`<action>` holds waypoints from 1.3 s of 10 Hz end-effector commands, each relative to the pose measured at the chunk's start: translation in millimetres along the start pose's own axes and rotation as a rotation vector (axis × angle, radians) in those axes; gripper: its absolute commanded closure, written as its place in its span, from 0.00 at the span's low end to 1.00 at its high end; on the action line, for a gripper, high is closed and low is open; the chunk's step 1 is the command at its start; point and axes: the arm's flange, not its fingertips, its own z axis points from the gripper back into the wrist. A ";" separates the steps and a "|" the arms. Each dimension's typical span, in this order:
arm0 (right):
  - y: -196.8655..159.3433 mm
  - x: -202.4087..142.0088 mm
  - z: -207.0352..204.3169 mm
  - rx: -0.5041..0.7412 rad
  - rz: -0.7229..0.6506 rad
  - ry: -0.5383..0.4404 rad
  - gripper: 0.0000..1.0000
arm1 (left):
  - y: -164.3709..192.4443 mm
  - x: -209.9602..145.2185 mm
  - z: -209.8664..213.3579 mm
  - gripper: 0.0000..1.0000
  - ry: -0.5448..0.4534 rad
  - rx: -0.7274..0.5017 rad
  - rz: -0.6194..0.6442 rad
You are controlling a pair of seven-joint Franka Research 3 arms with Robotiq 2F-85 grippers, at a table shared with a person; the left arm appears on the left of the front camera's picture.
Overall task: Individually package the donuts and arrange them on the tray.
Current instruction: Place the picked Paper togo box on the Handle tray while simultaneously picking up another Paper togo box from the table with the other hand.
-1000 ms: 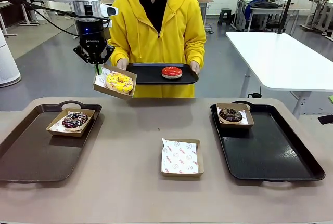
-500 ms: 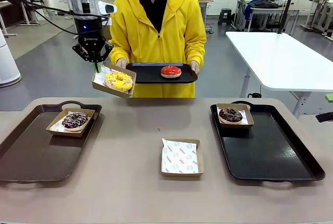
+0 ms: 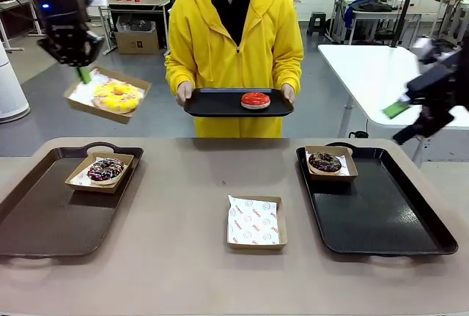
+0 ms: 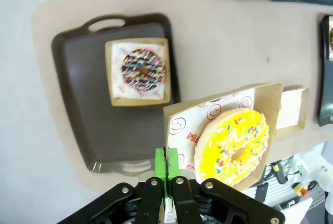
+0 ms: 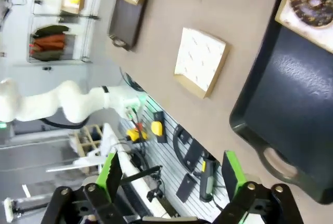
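Observation:
My left gripper (image 3: 83, 74) is shut on the edge of a cardboard box (image 3: 76, 100) holding the yellow-iced donut (image 3: 116, 97), in the air above the brown tray (image 3: 51, 217). The left wrist view has the pads (image 4: 160, 165) pinching the box rim beside the yellow donut (image 4: 232, 144). One chocolate sprinkled donut (image 3: 106, 168) sits boxed on the brown tray, another (image 3: 325, 161) boxed on the black tray (image 3: 381, 217). The red-glazed donut (image 3: 255, 100) lies on a small black tray (image 3: 212, 103) held by the person. My right gripper (image 3: 401, 121) hangs open, blurred, at the far right.
An empty paper-lined box (image 3: 253, 222) lies mid-table, also visible as the box (image 5: 202, 61) in the right wrist view. A white table (image 3: 388, 81) stands behind on the right. The person in yellow stands at the far edge.
My left arm has carried the boxed yellow donut leftward, away from the person's tray. My right arm has come into view at the right. The person's tray shifted slightly right.

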 end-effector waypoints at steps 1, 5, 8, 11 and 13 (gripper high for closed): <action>22.7 14.5 -58.4 -0.153 -0.034 0.113 0.00 | 29.0 -30.8 -20.3 0.99 0.017 -0.025 0.000; 38.7 55.2 -145.2 -0.369 -0.085 0.119 0.00 | 80.6 -57.3 -61.5 0.99 0.050 -0.030 0.046; 37.3 53.5 -154.6 -0.411 -0.072 0.058 0.00 | 105.6 -65.2 -77.9 0.99 0.060 -0.029 0.047; 36.0 60.7 -155.6 -0.382 -0.060 0.086 0.00 | 101.4 -61.0 -80.5 0.99 0.088 -0.020 0.069; 36.0 60.7 -155.6 -0.382 -0.060 0.086 0.00 | 101.4 -61.0 -80.5 0.99 0.088 -0.020 0.069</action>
